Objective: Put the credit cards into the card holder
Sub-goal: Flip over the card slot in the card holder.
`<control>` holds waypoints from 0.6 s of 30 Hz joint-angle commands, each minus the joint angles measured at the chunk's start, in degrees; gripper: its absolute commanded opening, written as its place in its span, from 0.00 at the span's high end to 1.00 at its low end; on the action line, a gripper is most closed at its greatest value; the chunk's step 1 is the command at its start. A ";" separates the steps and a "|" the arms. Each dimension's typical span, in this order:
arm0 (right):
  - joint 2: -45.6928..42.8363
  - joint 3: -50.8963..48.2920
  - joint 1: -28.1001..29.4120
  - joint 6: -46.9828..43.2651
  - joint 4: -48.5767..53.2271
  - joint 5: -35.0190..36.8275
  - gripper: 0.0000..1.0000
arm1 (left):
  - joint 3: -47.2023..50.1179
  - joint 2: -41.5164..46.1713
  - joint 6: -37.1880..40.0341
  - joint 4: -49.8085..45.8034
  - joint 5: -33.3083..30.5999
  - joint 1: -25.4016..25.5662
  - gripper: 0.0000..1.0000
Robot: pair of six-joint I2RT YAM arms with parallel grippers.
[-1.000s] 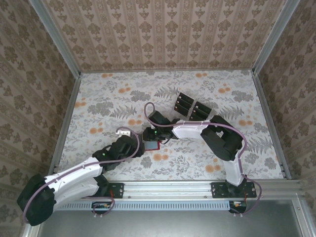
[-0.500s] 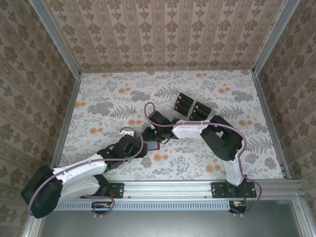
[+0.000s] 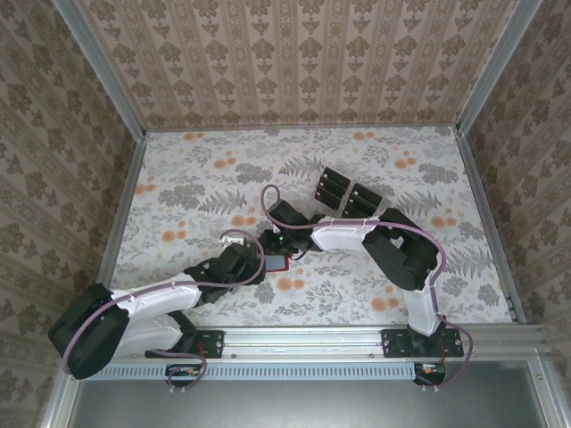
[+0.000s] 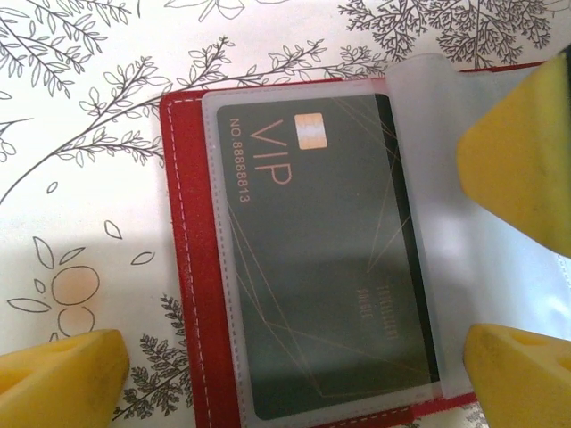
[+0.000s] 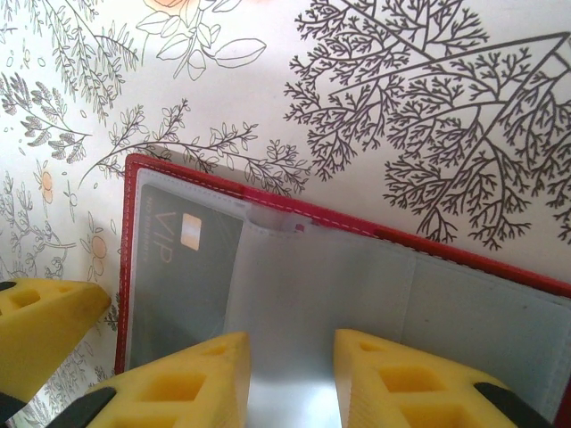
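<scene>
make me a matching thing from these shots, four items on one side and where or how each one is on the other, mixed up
Column one:
1 card holder
2 VIP card
3 black cards
4 left gripper

Column two:
a jaws wide open
b tucked in a clear sleeve
c far side of the table
d red, lying open

Pairs: 1-d, 2-b, 3-c, 4-a
</scene>
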State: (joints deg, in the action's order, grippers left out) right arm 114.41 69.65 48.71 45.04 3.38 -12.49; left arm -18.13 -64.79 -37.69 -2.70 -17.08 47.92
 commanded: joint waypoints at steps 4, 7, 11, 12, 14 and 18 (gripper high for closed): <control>-3.73 -1.11 -0.07 0.72 -0.06 -1.51 0.68 | 1.14 -0.18 -1.48 0.94 -1.33 -0.10 0.00; -7.11 -3.28 -0.13 1.38 -0.30 0.77 0.66 | 1.84 0.58 -1.94 0.68 -1.55 -0.12 0.00; -9.27 -6.20 -0.22 2.64 -0.56 3.31 0.63 | 2.34 1.58 -2.21 0.02 -1.81 -0.03 0.00; -9.29 -6.44 -0.25 2.74 -0.59 3.39 0.63 | 2.48 1.81 -2.34 -0.02 -1.90 -0.06 0.00; -8.87 -6.78 -0.23 2.85 -0.56 3.52 0.63 | 2.74 2.21 -2.31 -0.22 -1.99 -0.03 0.00; -7.64 -6.81 -0.14 3.17 -0.75 3.52 0.62 | 2.80 2.66 -2.30 -0.53 -2.17 -0.03 0.00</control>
State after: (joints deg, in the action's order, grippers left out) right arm 106.24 63.57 48.64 46.98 2.96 -10.68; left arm -16.53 -62.81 -38.92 -1.37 -17.80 47.92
